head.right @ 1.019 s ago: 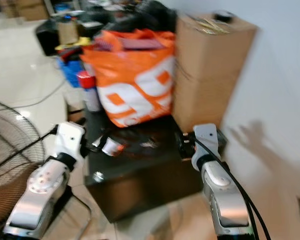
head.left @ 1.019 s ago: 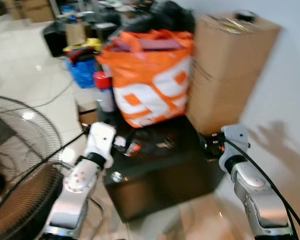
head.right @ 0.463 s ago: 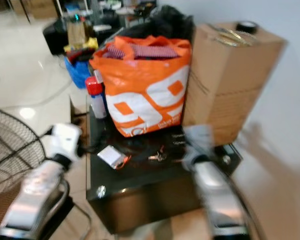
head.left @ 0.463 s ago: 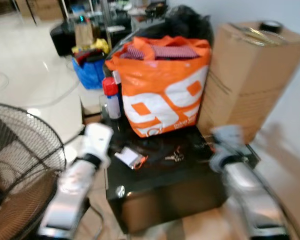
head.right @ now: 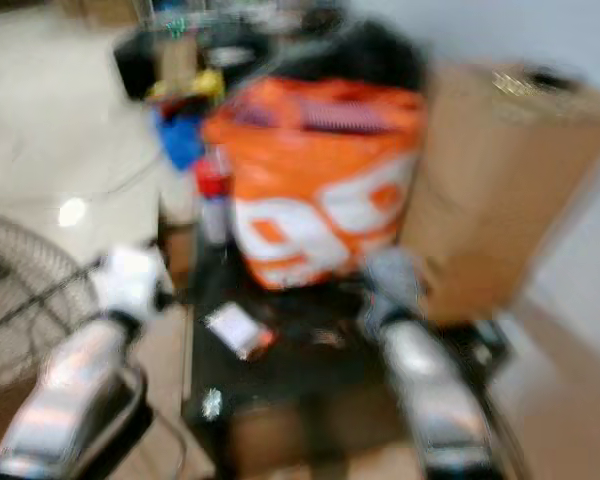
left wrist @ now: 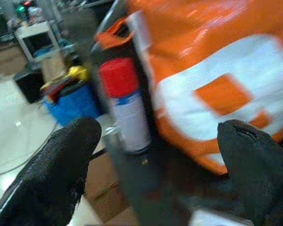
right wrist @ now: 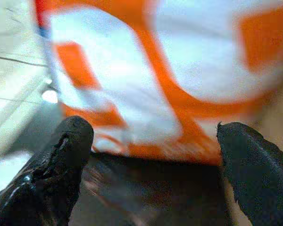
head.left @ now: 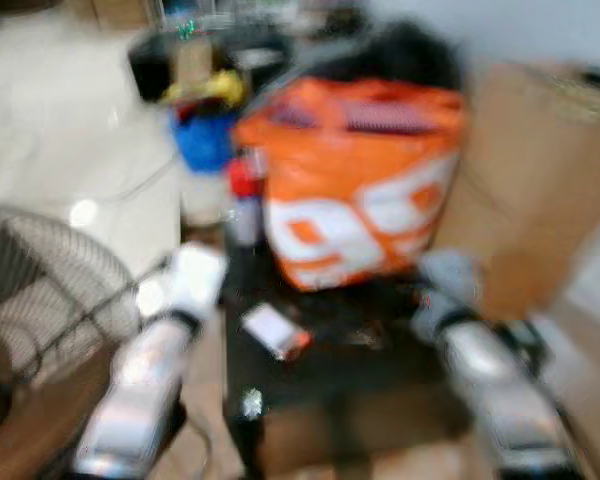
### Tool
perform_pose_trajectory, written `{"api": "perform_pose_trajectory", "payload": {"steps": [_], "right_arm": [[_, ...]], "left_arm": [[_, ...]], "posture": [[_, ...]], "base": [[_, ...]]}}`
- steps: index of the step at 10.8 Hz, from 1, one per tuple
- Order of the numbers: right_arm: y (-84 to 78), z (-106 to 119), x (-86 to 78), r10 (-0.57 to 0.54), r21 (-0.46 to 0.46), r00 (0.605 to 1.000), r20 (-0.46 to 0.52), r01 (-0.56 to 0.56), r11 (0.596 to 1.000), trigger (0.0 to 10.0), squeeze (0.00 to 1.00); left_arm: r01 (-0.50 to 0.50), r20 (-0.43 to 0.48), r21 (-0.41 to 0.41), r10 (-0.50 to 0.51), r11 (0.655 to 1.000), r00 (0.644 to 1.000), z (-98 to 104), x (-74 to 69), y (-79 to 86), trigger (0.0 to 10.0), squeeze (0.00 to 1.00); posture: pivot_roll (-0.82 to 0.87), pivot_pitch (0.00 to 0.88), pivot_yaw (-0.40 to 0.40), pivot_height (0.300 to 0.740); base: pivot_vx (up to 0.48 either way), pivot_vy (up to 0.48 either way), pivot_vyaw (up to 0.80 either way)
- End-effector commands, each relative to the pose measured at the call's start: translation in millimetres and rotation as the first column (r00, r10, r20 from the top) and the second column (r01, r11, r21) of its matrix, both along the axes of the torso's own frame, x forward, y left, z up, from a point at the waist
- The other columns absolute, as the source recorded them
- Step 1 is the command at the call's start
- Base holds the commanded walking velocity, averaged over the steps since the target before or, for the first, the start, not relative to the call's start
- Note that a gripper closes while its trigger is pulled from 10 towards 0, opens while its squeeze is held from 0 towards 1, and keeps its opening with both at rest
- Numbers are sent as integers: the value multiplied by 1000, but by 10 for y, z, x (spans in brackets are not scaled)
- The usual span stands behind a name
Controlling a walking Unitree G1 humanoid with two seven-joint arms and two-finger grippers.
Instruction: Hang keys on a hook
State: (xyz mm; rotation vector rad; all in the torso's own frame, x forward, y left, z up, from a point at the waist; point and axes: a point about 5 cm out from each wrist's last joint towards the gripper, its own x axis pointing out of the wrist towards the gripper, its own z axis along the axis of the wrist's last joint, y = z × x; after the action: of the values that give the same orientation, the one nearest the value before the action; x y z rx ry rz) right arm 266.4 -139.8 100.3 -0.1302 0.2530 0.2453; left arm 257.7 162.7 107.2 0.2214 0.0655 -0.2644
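Pale tiled floor lies open to the left, with a fan at the near left. A cardboard box stands at the right against the wall. The dark counter carries an orange-and-white bag, stuffed with something striped, and a red-capped spray can just left of it. A small blurred glint, likely the keys, lies on the counter near the bag. The left end effector and right end effector reach toward the bag, fingers spread wide, empty.
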Motion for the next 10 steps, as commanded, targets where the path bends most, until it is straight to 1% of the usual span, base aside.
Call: {"api": "perform_pose_trajectory", "payload": {"steps": [1, 3, 5, 6, 7, 8, 9, 10], "right_arm": [[-160, -19, 5, -51, -36, 999, -4, 51, 998, 10000, 1000], [-162, -22, 20, -39, -48, 999, -5, 39, 998, 10000, 1000], [-148, -23, 42, -18, -54, 1000, -8, 18, 998, 10000, 1000], [-116, -30, 65, 6, -21, 1000, -22, -7, 1000, 10000, 1000], [-68, -56, 109, -15, 149, 996, -85, 27, 988, 10000, 1000], [-27, -175, 119, 19, 134, 984, -175, 5, 991, 10000, 1000], [44, -339, 101, 70, 113, 962, -263, -41, 993, 10000, 1000], [51, -477, 116, 33, 131, 943, -330, 11, 991, 10000, 1000]], "left_arm": [[22, 18, 2, -23, 1000, 1000, 39, 16, -84, 10000, 553], [7, 19, 25, -8, 1000, 1000, 26, 23, -74, 10000, 533], [21, 6, 49, -22, 999, 1000, -5, 18, -82, 10000, 514], [36, -17, 64, -35, 997, 999, -42, 10, -76, 10000, 518], [74, -45, 99, -70, 992, 997, -87, -9, -66, 10000, 522], [117, -67, 125, -109, 985, 992, -119, -41, -57, 10000, 529], [189, -108, 174, -172, 966, 979, -190, -107, -53, 10000, 533], [261, -144, 207, -235, 943, 961, -251, -180, -58, 10000, 541]], "posture": [[-6, 0, 21, 740], [-5, 0, 18, 740], [-7, 0, 16, 740], [-7, 0, 16, 740], [-7, 0, 16, 740], [-4, 0, 12, 740], [-1, 0, 6, 740], [10, 0, -7, 740]], "base": [[274, 0, 0], [0, 0, 0], [0, 0, 0], [0, 0, 0], [0, 0, 0], [0, 0, 0], [0, 0, 0], [0, 0, 0]]}}
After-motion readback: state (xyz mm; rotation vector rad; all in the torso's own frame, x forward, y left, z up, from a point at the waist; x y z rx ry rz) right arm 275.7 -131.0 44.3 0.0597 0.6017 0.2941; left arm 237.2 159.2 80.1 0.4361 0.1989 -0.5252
